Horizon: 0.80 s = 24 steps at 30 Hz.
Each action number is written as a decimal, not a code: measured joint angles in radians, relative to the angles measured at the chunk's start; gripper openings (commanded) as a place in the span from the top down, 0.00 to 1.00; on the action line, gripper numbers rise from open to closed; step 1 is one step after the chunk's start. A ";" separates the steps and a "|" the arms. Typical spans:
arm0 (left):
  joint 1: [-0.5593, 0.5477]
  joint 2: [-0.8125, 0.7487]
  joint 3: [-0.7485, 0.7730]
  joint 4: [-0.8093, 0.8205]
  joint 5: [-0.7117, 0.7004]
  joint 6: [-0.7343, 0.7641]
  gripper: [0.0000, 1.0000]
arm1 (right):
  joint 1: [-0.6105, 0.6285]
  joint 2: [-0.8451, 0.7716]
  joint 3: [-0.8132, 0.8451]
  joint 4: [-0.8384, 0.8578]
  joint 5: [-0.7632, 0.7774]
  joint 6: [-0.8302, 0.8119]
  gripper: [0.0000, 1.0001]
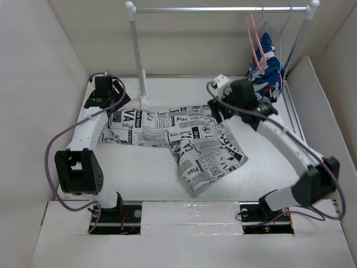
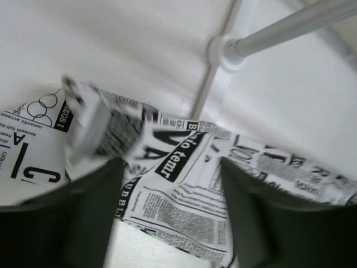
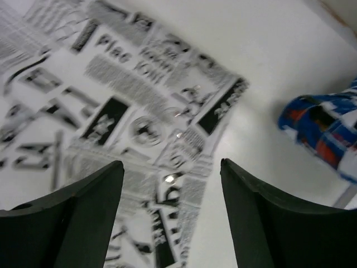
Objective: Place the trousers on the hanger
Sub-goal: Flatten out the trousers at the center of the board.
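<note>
White table (image 1: 139,178) stretched from the arm bases to the trousers (image 1: 178,139), which lay flat with one leg bent nearward. The left gripper (image 2: 170,212) hovered spread apart over their left end, and the right gripper (image 3: 172,212) stood equally wide above their far edge. Behind, the pink hanger (image 1: 254,42) hung on the rail (image 1: 223,9) beside a blue garment (image 1: 268,67)

Above the jaws of the left gripper (image 2: 169,163), a fold of soft white newspaper-print trousers (image 2: 92,125) is blurred. Up and right of the jaws of the right gripper (image 3: 170,163), a blue-white-red patterned garment (image 3: 323,128) runs off-frame.
</note>
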<state>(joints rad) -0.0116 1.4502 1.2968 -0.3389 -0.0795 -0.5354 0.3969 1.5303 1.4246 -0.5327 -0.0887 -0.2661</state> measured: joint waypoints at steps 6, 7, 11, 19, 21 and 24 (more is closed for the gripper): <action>-0.083 0.034 -0.026 -0.024 -0.005 0.029 0.56 | 0.109 -0.405 -0.481 0.076 0.030 0.066 0.98; -0.124 -0.004 -0.051 -0.011 -0.003 0.032 0.64 | 0.087 -0.442 -0.564 0.077 0.033 0.087 0.96; -0.372 -0.175 -0.215 0.022 0.017 -0.010 0.87 | -0.029 -0.501 -0.795 0.038 0.026 0.131 0.34; -0.676 -0.193 -0.560 0.037 0.107 -0.212 0.58 | -0.237 -0.502 -0.871 0.047 -0.092 0.139 0.23; -0.678 -0.174 -0.596 0.047 0.119 -0.245 0.56 | -0.274 -0.495 -0.871 0.049 -0.104 0.135 0.23; -0.680 -0.113 -0.603 0.100 0.140 -0.270 0.56 | -0.321 -0.480 -0.879 0.076 -0.125 0.129 0.23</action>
<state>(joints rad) -0.6914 1.3376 0.6941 -0.2390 0.0605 -0.8059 0.0757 1.0508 0.5461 -0.4564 -0.2138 -0.1368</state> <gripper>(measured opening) 0.437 0.766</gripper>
